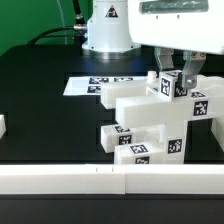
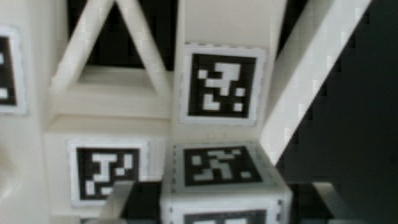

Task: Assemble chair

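At the exterior view's far left, a small white piece (image 1: pixel 2 126) sits at the frame edge on the black table (image 1: pixel 40 110), well apart from the jaws. Further right, the marker board (image 1: pixel 95 85) lies flat on the table behind and to the exterior view's left of the jaws, near the arm's white base (image 1: pixel 105 30). A white wall (image 1: pixel 110 180) runs along the front of the table, below everything else.

The chair (image 1: pixel 150 125) stands under the jaws as a blocky white stack of tagged pieces. Its lower blocks lie below and to the exterior view's left of the jaws, and one tagged white block (image 1: pixel 170 84) rises at its top. The gripper (image 1: pixel 172 78) reaches down from above onto this top block, with a finger (image 1: pixel 159 72) on one side and the other on the far side. The jaws appear clamped on that block, though the small picture makes actual contact hard to confirm.

In the wrist view, white bars and tagged faces of the chair (image 2: pixel 222 90) fill the frame just ahead of the jaws, and dark finger pads (image 2: pixel 320 195) show beside a tagged face.
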